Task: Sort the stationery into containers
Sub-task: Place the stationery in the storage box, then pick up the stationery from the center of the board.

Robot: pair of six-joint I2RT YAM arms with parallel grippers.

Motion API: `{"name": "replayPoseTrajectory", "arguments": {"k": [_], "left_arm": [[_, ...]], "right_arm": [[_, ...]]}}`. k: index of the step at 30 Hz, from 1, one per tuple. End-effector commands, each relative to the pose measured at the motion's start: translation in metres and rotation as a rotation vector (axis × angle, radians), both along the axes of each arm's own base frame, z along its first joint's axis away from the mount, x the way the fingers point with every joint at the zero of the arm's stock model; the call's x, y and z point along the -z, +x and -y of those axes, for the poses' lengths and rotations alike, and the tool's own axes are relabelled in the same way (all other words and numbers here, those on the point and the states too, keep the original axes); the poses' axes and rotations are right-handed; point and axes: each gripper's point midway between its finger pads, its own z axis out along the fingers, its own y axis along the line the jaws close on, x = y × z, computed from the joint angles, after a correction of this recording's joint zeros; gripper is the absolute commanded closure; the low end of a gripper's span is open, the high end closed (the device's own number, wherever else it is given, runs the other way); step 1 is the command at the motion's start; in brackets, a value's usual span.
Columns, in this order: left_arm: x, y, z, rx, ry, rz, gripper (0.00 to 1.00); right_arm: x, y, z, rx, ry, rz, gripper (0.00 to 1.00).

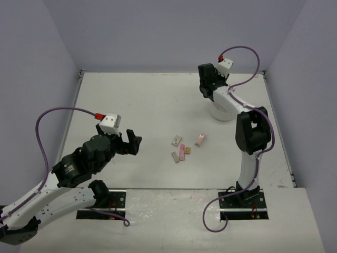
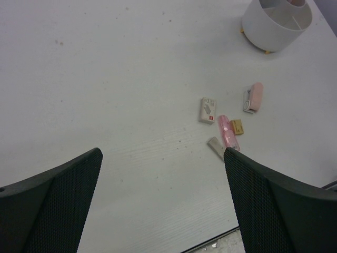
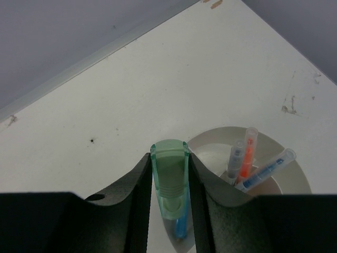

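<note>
Tub (image 1: 223, 114): white and round, at the upper right of the top view, partly hidden by the right arm. In the left wrist view it fills the upper right corner, with dividing walls showing inside.
Right gripper (image 3: 169, 167): jaws narrow, clamped on the green pen. It sits at the upper right of the top view, above the tub.
Green pen (image 3: 169, 184): translucent green barrel, gripped between both fingers at the lower centre of the right wrist view. Its far end is just beside the tub's left rim; I cannot tell whether it is inside the rim.
Pens in tub: three lean together inside, at the lower right of the right wrist view. They are a grey-clear pen (image 3: 236, 157), an orange pen (image 3: 247, 152) and a blue pen (image 3: 266, 169).
Left gripper (image 2: 162, 153): jaws spread wide with nothing between them. It hangs over bare table at the lower left of the top view, apart from every item.
Loose pieces: five lie in a small cluster at the centre of the top view, well apart from the tub.
- White eraser (image 2: 208, 109): on the cluster's left.
- Pink eraser (image 2: 255, 96): on its right, nearest the tub.
- Pink clear piece (image 2: 228, 132): in the middle, just beside a tan block (image 2: 237, 126).
- Pale block (image 2: 216, 147): at the bottom, near the right finger's tip in the left wrist view.

Table (image 1: 137, 105): white, with grey-violet walls around it.
</note>
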Motion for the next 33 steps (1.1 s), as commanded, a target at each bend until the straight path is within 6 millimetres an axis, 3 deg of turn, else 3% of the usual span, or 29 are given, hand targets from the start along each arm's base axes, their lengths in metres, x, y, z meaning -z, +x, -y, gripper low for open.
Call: {"name": "replayPoseTrajectory", "arguments": {"k": [1, 9, 12, 14, 17, 21, 24, 27, 30, 33], "left_arm": [[-0.004, 0.003, 0.002, 0.008, -0.008, 0.028, 0.00], [-0.005, 0.003, 0.001, 0.007, -0.009, 0.029, 0.00], [-0.005, 0.003, 0.002, 0.008, -0.009, 0.029, 0.00], [-0.005, 0.003, 0.002, 0.008, -0.009, 0.029, 0.00], [-0.004, 0.003, 0.002, 0.008, -0.006, 0.027, 0.00], [-0.004, 0.003, 0.002, 0.007, -0.006, 0.027, 0.00], [-0.004, 0.003, 0.002, 0.007, -0.006, 0.027, 0.00], [-0.004, 0.003, 0.000, -0.001, -0.005, 0.028, 0.00], [-0.005, 0.004, -0.003, -0.019, -0.008, 0.029, 0.00], [-0.008, 0.004, -0.008, -0.040, -0.018, 0.038, 0.00]], "right_arm": [[-0.025, -0.002, 0.004, 0.004, 0.004, 0.065, 0.68], [-0.027, -0.007, 0.006, -0.006, -0.010, 0.056, 0.66], [-0.029, -0.007, 0.003, -0.031, 0.000, 0.061, 0.49], [-0.034, -0.009, 0.000, -0.055, 0.009, 0.068, 0.48], [-0.046, -0.009, -0.003, -0.087, 0.021, 0.085, 0.36], [-0.061, -0.010, -0.015, -0.176, 0.038, 0.090, 0.37], [-0.085, -0.014, -0.050, -0.349, 0.071, 0.118, 0.37], [-0.099, -0.035, -0.088, -0.549, 0.055, 0.085, 0.34], [-0.090, -0.065, -0.117, -0.641, 0.101, -0.019, 0.32], [-0.044, -0.125, -0.130, -0.626, 0.152, -0.245, 0.27]]}}
